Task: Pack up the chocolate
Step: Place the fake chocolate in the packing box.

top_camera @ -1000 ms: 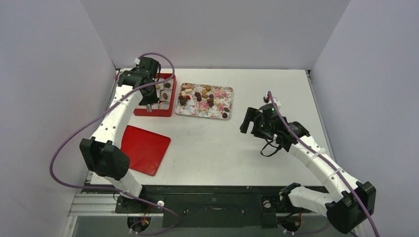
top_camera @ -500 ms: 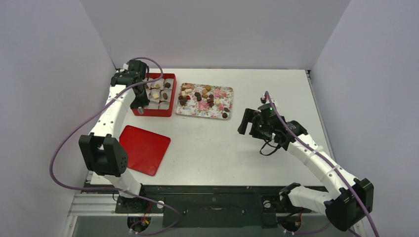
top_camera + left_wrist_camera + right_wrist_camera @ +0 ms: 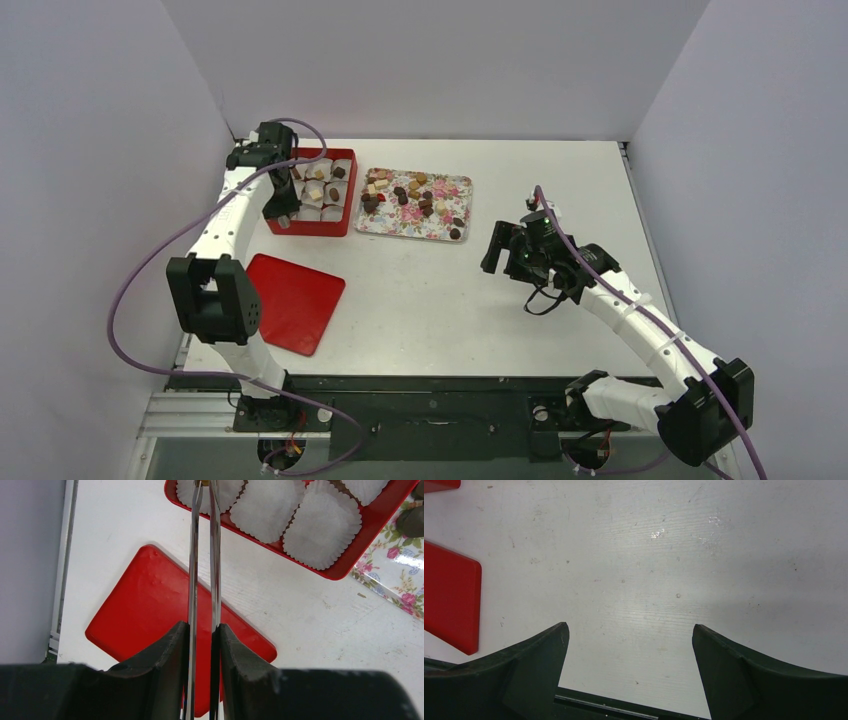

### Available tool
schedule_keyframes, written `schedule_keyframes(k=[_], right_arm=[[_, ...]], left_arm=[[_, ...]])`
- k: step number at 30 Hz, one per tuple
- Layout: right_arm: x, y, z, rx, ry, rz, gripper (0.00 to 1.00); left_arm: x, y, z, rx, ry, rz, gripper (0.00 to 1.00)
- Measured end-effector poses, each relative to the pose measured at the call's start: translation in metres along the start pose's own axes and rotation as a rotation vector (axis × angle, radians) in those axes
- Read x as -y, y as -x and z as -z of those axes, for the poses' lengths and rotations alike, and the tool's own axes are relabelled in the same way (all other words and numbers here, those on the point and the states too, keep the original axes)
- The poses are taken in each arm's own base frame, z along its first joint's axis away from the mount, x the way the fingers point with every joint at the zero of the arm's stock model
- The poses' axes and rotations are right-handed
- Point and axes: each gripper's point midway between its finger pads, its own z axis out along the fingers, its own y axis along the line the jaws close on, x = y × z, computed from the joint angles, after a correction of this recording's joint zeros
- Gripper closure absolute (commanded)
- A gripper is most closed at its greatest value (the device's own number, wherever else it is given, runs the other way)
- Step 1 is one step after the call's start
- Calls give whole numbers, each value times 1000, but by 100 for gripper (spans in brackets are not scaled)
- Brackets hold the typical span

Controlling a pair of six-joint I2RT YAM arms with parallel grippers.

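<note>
The chocolate lies as small dark, tan and cream pieces on a floral tray. Several more pieces sit in white paper cups inside a red box. My left gripper is shut on metal tweezers. The tweezers reach down into a paper cup at the box's near-left corner. A tan speck shows at their tips, cut off by the frame's top edge. My right gripper hangs open over bare table, right of the tray, holding nothing.
A flat red lid lies on the table in front of the box. Three empty paper cups fill the box's near row in the left wrist view. White walls stand on the left, back and right of the table.
My left arm moved a little left and down over the box's near-left corner, carrying the tweezers. The right arm barely shifted.
</note>
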Motion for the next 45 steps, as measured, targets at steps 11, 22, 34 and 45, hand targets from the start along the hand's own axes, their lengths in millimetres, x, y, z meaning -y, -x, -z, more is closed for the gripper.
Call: schedule_keyframes(k=[11,22,34,45], right_arm=[[0,0,0,0,0,0,11],[0,0,0,0,0,0,11],[0,0,0,0,-1,0,11],[7,5,0,30,-39,-1,11]], left_arm=[[2,-1,-6,-12,0,-2,71],[2,-1,-6,-11,0,-2,67],[18,38,31,107,-61,11,67],[99,50,108,238,-234,-115,67]])
